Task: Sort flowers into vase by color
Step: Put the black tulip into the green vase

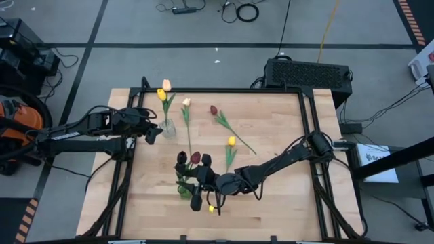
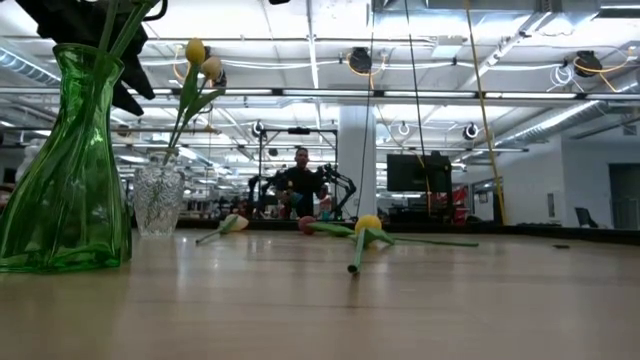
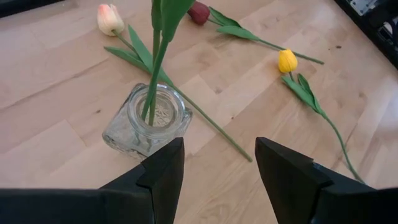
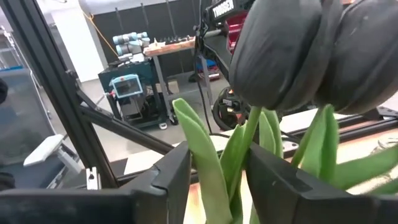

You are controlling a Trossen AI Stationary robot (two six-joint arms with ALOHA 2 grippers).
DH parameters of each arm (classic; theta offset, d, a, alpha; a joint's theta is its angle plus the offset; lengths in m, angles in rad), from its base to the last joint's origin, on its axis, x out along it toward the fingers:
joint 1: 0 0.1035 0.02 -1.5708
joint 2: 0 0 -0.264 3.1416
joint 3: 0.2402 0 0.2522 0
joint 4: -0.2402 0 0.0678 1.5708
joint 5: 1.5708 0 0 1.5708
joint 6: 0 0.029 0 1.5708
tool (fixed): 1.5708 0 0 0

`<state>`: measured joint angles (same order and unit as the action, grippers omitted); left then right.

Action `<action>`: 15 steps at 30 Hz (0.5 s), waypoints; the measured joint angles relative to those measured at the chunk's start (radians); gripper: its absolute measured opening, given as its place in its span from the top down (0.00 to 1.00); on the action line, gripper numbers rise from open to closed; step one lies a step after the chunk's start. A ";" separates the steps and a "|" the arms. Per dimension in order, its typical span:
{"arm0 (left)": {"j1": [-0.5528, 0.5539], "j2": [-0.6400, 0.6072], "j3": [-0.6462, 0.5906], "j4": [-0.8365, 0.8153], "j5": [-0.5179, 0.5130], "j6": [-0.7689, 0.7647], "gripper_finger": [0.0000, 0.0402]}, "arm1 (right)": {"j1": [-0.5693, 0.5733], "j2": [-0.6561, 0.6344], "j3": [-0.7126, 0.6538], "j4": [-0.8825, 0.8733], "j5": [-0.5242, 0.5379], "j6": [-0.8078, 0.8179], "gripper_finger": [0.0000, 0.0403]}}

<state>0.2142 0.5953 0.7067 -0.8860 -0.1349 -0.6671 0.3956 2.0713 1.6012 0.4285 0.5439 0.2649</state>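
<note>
Left arm: we see it stretched in from the tabletop's left edge, its end effector tilted down and just beside the clear vase.
Left end effector: fingers apart and empty in its wrist view, the clear vase just ahead of them.
Right arm: we see it reach from the right edge, bent at the elbow and angled across to the near centre, its end effector over the green vase.
Right end effector: fingers on either side of green stems and leaves in its wrist view; we cannot tell whether they press them.
Clear vase: far left of the tabletop, upright, holding a yellow tulip and a cream tulip.
Green vase: near centre, upright, holding dark tulips whose heads fill the right wrist view.
Loose cream tulip: lying just right of the clear vase, its stem running toward the near edge.
Loose red tulip: lying at the far centre, its stem slanting toward the right.
Loose yellow tulip: lying at the centre, near the right arm.
Second yellow head: on the tabletop, just beside the right end effector.
Background: in the low view, we see a person far off in the room.
</note>
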 joint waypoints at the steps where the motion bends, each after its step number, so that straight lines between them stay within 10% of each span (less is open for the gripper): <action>1: 0.000 0.000 0.000 0.000 0.000 0.000 0.49 | 0.001 -0.004 0.000 -0.003 0.000 0.001 0.64; 15: 0.000 0.000 0.000 -0.021 0.000 0.001 0.49 | 0.003 -0.151 0.000 -0.342 -0.152 0.102 0.55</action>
<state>0.2142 0.5953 0.7067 -0.9073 -0.1349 -0.6662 0.3991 1.9202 1.6012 0.0869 0.3923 0.3669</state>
